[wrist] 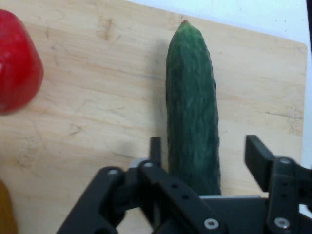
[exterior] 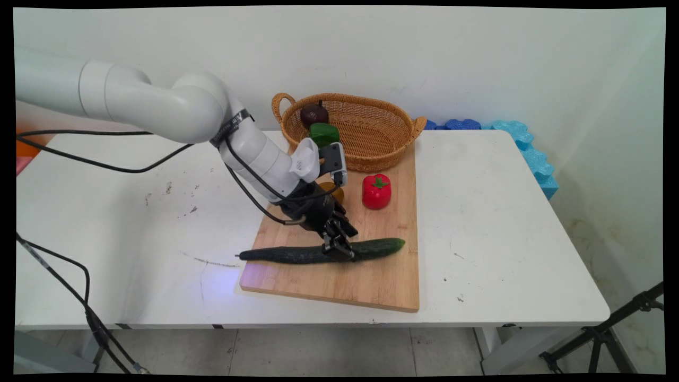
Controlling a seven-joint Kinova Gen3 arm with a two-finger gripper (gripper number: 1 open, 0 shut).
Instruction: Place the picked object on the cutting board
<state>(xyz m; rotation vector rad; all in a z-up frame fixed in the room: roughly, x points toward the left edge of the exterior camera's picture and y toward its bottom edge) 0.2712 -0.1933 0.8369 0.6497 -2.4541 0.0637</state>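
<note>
A long dark green cucumber (exterior: 297,254) (wrist: 192,107) lies across the wooden cutting board (exterior: 339,286) (wrist: 87,112). My gripper (exterior: 339,250) (wrist: 204,148) is down over the cucumber's middle and open, one finger on each side. The left finger (wrist: 155,146) sits right against the cucumber. The right finger (wrist: 257,156) stands apart from it with a gap. A red toy pepper (exterior: 376,191) (wrist: 14,63) stands upright on the board behind the cucumber. A brownish-yellow item (exterior: 338,192) (wrist: 6,209) is mostly hidden behind my wrist.
A wicker basket (exterior: 382,146) stands at the board's far end with a green pepper (exterior: 323,132) and a dark purple fruit (exterior: 314,113) in it. Blue foam pieces (exterior: 533,154) lie along the table's far right edge. Black cables hang at the left.
</note>
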